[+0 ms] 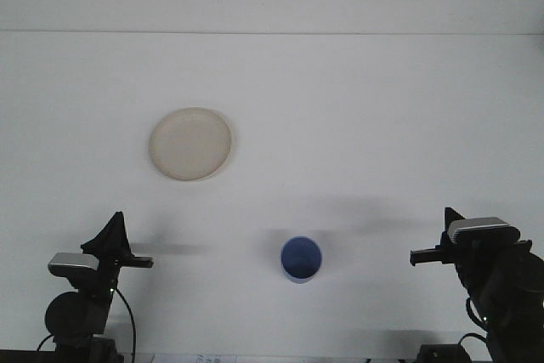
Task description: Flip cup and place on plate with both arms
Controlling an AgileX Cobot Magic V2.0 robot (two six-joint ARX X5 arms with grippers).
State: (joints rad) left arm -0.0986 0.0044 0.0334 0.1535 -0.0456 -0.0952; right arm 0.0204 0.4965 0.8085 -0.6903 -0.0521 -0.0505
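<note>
The blue cup [301,259] sits on the white table [357,125] near the front edge, between both arms and touched by neither. The cream plate [190,144] lies well apart, up and to the left. Left gripper [113,240] and right gripper [442,240] sit low at the corners; both claws are closed.

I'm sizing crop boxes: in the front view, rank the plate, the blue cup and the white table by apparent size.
1. White table
2. Plate
3. Blue cup, though it sits nearer the camera.
</note>
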